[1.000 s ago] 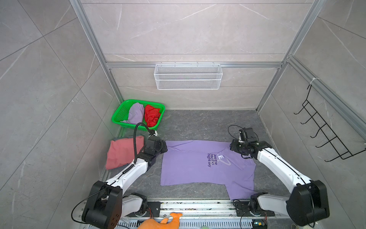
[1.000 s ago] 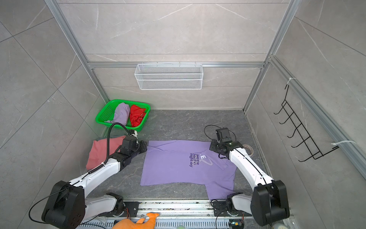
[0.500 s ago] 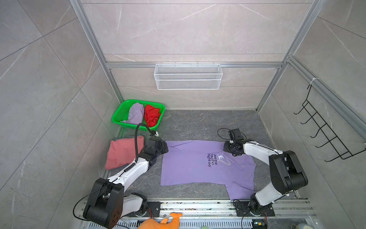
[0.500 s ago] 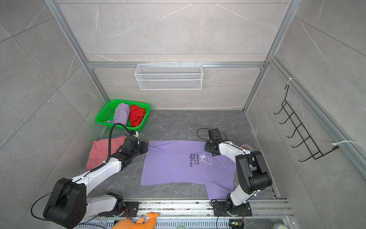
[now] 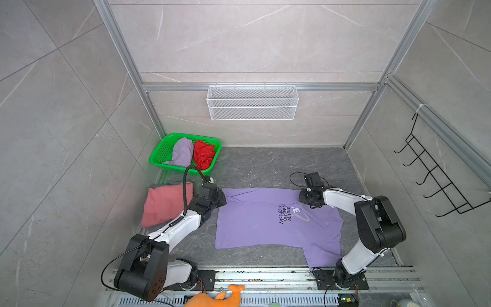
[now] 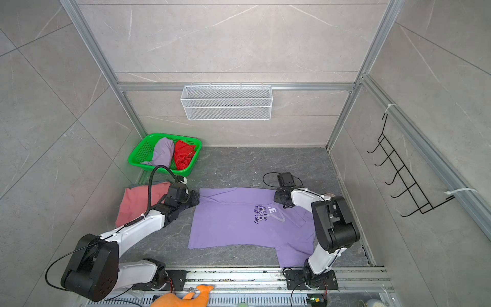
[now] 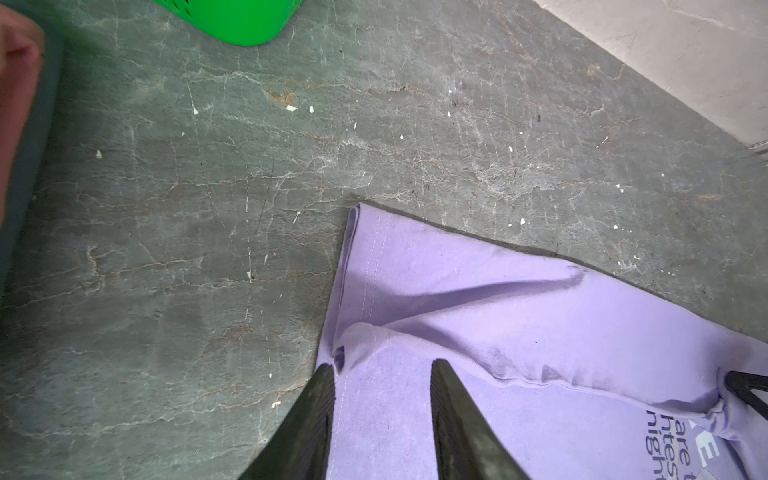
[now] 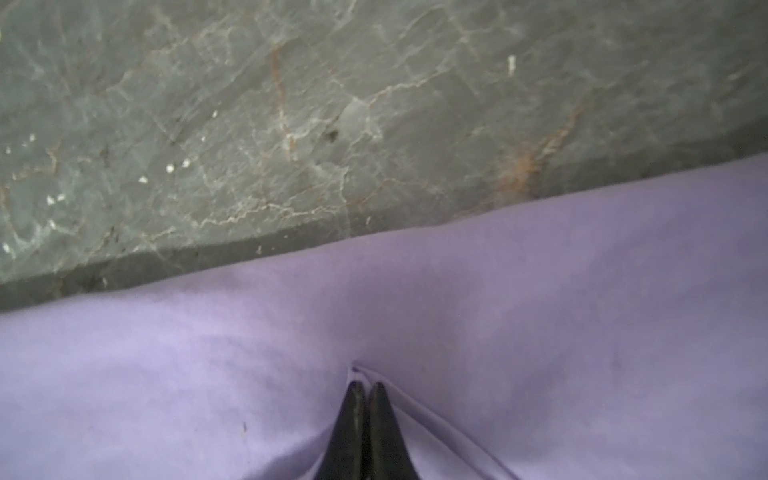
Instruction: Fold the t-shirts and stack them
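Right gripper (image 8: 365,384) is pinched closed on a small fold of the spread tee (image 5: 255,228), which lies under it. Left gripper (image 7: 382,368) stands narrowly parted, its tips straddling the tee's corner hem.

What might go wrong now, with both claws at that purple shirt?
1. The right gripper is shut on only a small pucker of the lavender t-shirt; the cloth may slip out when lifted.
2. The left gripper stands open over the shirt's edge; if only one side rises, the shirt could drag and bunch.
3. The shirt's near sleeve lies beside the right arm's base and might snag there.
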Robot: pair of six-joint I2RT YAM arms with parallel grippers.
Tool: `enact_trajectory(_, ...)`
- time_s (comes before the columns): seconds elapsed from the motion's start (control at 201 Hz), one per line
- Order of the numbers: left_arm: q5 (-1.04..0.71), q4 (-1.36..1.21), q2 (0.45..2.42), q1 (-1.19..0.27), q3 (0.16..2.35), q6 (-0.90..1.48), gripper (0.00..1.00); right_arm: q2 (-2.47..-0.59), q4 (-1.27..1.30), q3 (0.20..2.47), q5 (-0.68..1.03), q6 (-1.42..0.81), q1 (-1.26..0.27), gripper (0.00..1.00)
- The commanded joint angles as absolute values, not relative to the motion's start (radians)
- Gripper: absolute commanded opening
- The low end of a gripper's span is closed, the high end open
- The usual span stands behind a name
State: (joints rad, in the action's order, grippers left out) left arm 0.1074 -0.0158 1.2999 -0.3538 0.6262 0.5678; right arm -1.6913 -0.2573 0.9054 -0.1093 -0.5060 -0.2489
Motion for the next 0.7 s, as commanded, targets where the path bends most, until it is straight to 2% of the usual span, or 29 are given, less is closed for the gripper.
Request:
enact_trajectory(0.0,0.151,0.032,1.323,-0.357,0.676,0.590,0.41,-1.628,-0.331,0.925,-0.144,-0.526,-0.262,0.04)
enact_trajectory(0.194,0.151,0.077,1.371,-0.358,0.718,0.593,0.42,-1.496,-0.467,0.915,-0.169,-0.547,-0.302,0.02)
enact_trajectory(0.344,0.144,0.142,1.441,-0.358,0.786,0.616,0.49,-1.425,-0.526,0.881,-0.175,-0.571,-0.329,0.02)
enact_trajectory(0.453,0.131,0.258,1.507,-0.358,0.877,0.657,0.50,-1.393,-0.560,0.867,-0.181,-0.590,-0.352,0.02)
enact_trajectory(0.697,-0.015,0.368,1.558,-0.365,0.923,0.786,0.48,-1.402,-0.556,0.860,-0.207,-0.598,-0.370,0.03)
